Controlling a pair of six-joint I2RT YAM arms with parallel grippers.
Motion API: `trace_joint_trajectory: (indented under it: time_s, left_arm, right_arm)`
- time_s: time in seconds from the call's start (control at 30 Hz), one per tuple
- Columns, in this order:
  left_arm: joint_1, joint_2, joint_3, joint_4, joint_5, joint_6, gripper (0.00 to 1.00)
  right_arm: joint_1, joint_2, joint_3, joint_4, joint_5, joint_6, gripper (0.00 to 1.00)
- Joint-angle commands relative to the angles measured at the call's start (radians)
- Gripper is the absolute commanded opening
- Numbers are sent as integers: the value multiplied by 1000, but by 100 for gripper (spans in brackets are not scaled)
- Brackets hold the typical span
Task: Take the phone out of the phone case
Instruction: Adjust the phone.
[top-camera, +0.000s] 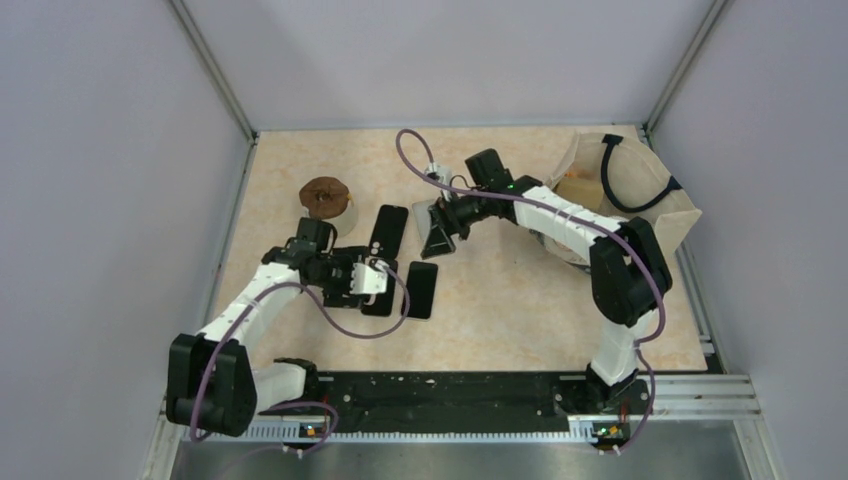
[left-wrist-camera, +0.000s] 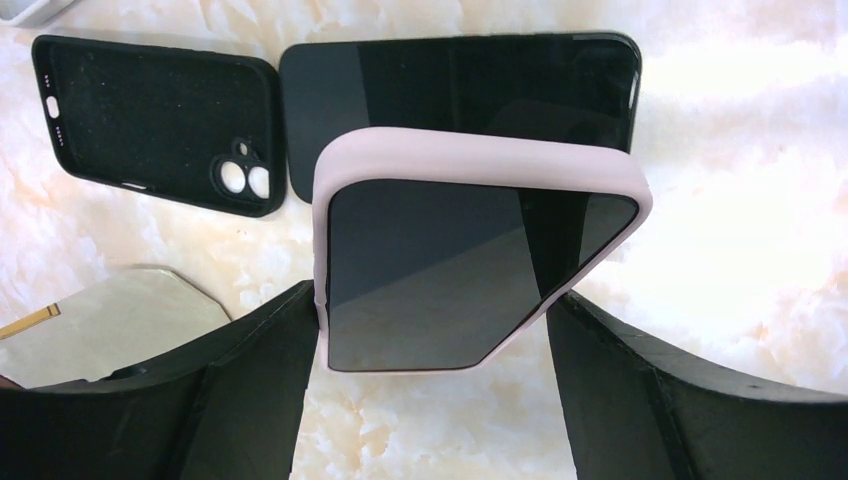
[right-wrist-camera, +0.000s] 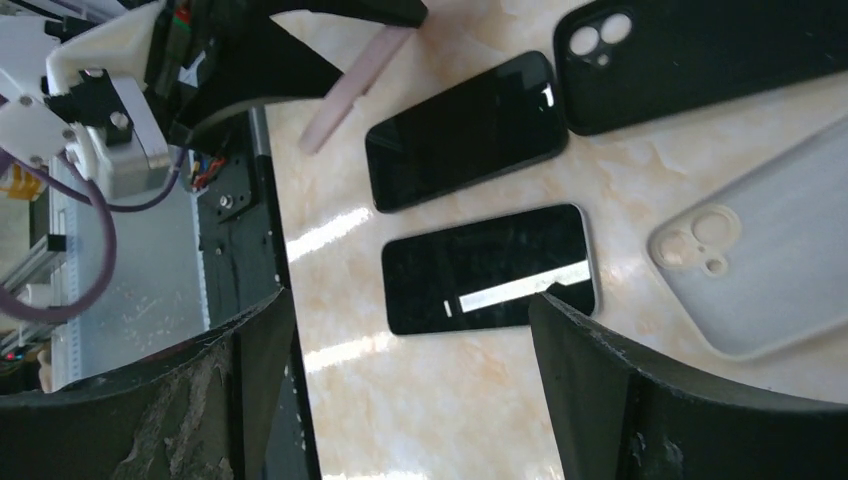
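1. Left wrist: left gripper (left-wrist-camera: 435, 310) fingers (left-wrist-camera: 250, 390) pinch the pink phone case (left-wrist-camera: 480, 160) by its long sides, centre frame. The phone (left-wrist-camera: 450, 270) sits inside, screen facing the camera.
2. Right wrist: right gripper (right-wrist-camera: 405, 310) is spread and empty. The case is at upper left, clear of its fingers.
3. Top: grippers are apart, mid-frame. Best move: left clamps firmly while right peels a case corner.

No writing, brand, number or sign can be read anywhere. The pink-cased phone (left-wrist-camera: 450, 270) at centre shows a dark, blank screen; the black case (left-wrist-camera: 150, 125) at ten o'clock is plain.
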Motion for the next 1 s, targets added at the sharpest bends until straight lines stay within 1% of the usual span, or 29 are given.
trace_joint_trajectory:
  time_s: [0.0, 0.23, 0.27, 0.43, 0.7, 0.97]
  left_arm:
    - [-48, -7, 44, 133, -4, -225, 0]
    - [-85, 39, 79, 218, -82, -455, 0]
    - [-88, 44, 82, 221, -91, -478, 0]
    - [-95, 48, 71, 255, -119, -556, 0]
    - [-104, 27, 60, 283, -160, -639, 0]
    - [-117, 10, 46, 284, -188, -679, 0]
  right_arm:
    - [62, 29, -16, 203, -16, 146, 86]
    - [112, 56, -117, 484, 22, 363, 85]
    - [120, 58, -129, 531, 34, 384, 85]
    - [152, 90, -154, 650, 60, 464, 84]
    - [191, 174, -92, 684, 84, 499, 83]
    - [218, 236, -37, 698, 97, 513, 81]
